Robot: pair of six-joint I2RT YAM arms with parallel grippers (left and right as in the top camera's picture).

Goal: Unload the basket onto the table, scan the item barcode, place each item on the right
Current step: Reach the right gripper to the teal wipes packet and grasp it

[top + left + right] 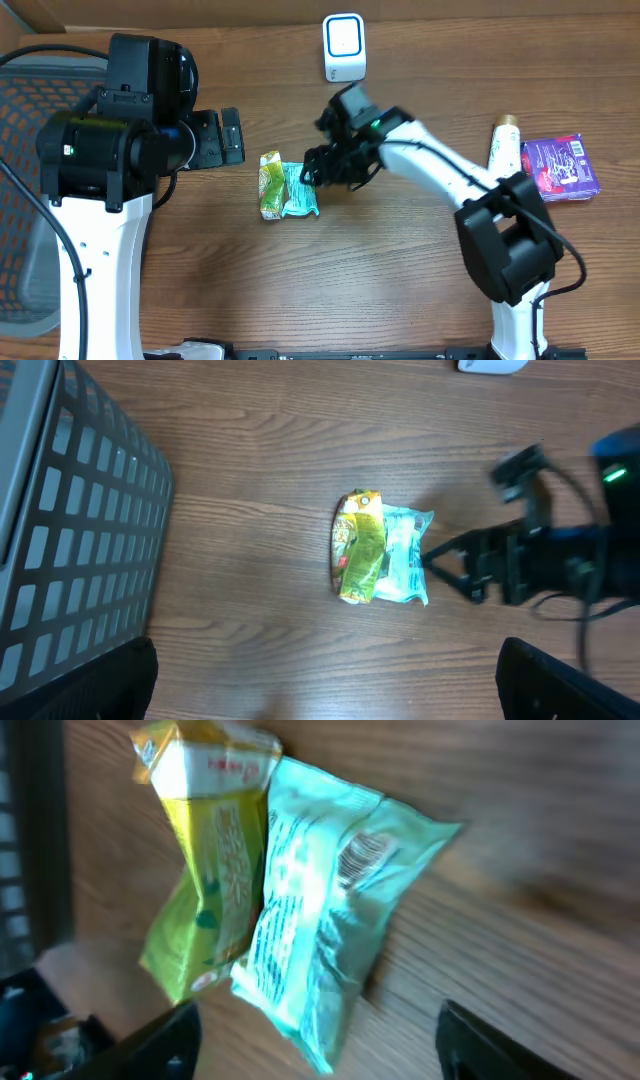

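Note:
Two snack packets lie side by side mid-table: a yellow-green one and a teal one. The teal packet shows a printed barcode in the right wrist view. My right gripper hovers at the teal packet's right end, jaws apart, one finger on each side of its corner without gripping it. My left gripper hangs open and empty to the left of the packets. A white scanner stands at the back.
A grey mesh basket fills the left side. At the far right lie a purple box and a pale tube. Bare wood lies in front of the packets.

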